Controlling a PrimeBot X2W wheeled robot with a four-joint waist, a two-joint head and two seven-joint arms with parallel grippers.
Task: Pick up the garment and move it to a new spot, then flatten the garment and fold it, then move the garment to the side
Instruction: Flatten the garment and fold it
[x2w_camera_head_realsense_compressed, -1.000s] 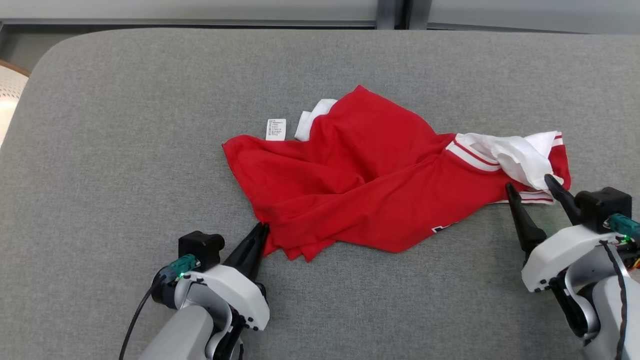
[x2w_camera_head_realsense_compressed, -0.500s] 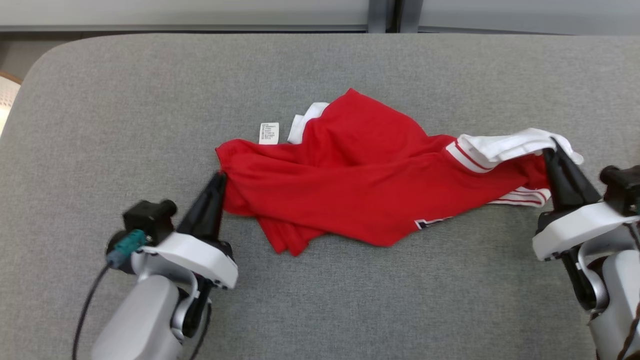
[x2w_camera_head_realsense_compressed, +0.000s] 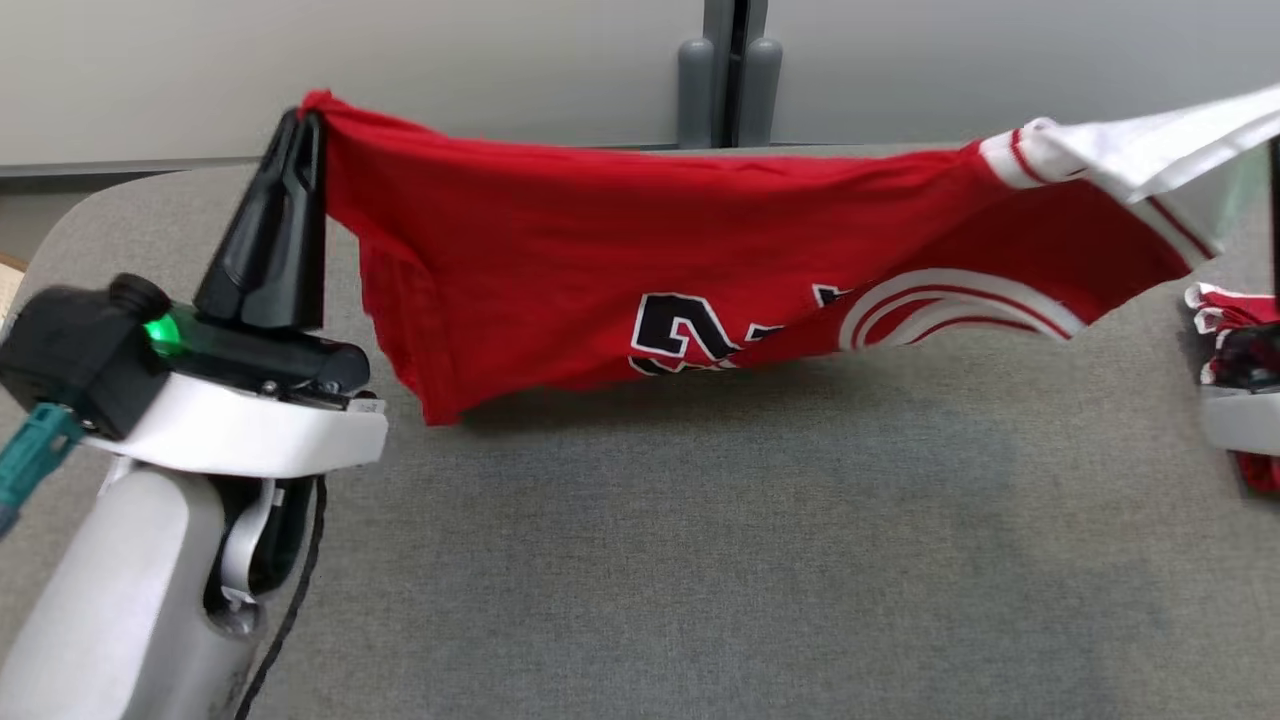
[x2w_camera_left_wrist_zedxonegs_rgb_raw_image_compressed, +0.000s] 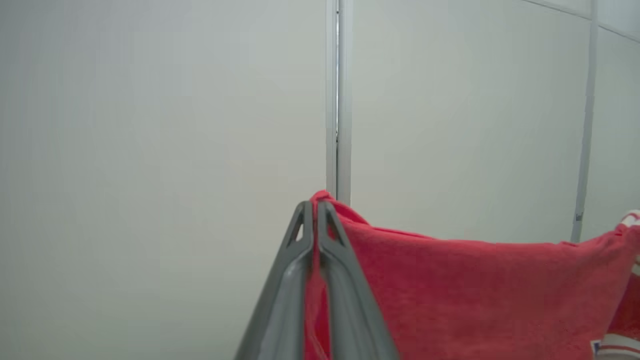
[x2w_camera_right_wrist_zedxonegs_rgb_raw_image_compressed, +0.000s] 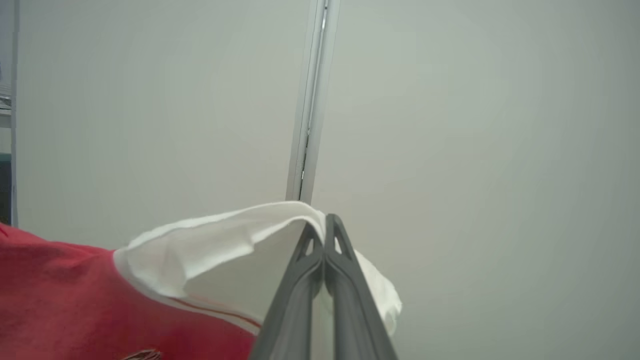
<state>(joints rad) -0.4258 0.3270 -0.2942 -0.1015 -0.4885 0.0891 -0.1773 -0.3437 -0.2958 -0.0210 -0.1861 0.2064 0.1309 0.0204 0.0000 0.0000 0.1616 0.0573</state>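
The garment (x2w_camera_head_realsense_compressed: 620, 270) is a red jersey with white trim and black-and-white lettering, stretched in the air above the grey table (x2w_camera_head_realsense_compressed: 700, 560). My left gripper (x2w_camera_head_realsense_compressed: 300, 120) is shut on its red left corner, which also shows pinched between the fingers of the left gripper (x2w_camera_left_wrist_zedxonegs_rgb_raw_image_compressed: 315, 207) in the left wrist view. At the far right edge my right gripper (x2w_camera_head_realsense_compressed: 1276, 150) holds the white end; in the right wrist view the right gripper (x2w_camera_right_wrist_zedxonegs_rgb_raw_image_compressed: 325, 220) is shut on white cloth of the garment (x2w_camera_right_wrist_zedxonegs_rgb_raw_image_compressed: 200, 250). The lower hem hangs close over the table.
A pale wall (x2w_camera_head_realsense_compressed: 400, 60) with a vertical grey joint (x2w_camera_head_realsense_compressed: 735, 70) stands behind the table. More red and white cloth (x2w_camera_head_realsense_compressed: 1225, 310) lies on the table by my right wrist at the right edge. The table's rounded left corner (x2w_camera_head_realsense_compressed: 60, 230) is near my left arm.
Both grippers have risen and lifted the jersey off the table, pulling it taut between them. The right gripper went from open to shut on the white end. The camera tilted up.
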